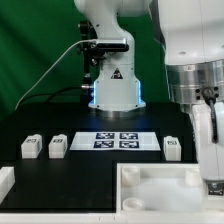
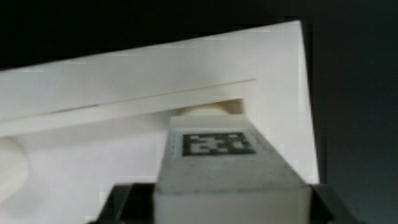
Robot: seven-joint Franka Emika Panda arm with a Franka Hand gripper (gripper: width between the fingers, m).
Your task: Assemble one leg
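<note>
The gripper (image 2: 217, 203) is closed on the leg (image 2: 217, 150). In the wrist view the short white block fills the gap between the two dark fingers (image 2: 125, 205), its sides meeting them. It reaches out past the fingertips, with its black-and-white square tag facing the camera. The far end of the leg is over the big white tray with the raised rim (image 2: 143, 70), close to a small pale recess near the tray's edge. Whether it touches the tray or hangs just above it cannot be told. In the exterior view the gripper (image 1: 210, 150) hangs at the exterior view's right, fingers pointing down over the far right corner of the tray (image 1: 160, 168). There the held block can be picked out by its black-and-white tag. A loose leg (image 1: 31, 147) and a second loose leg (image 1: 58, 146) lie side by side on the black table (image 1: 90, 175), towards the exterior view's left and well apart from the gripper. A third loose leg (image 1: 172, 148) lies nearer the gripper, just beyond the tray's far rim. Between the second and third loose legs lies the marker board (image 1: 118, 140), flat, with its four black tags. Behind it stands the robot's white base (image 1: 112, 85).
</note>
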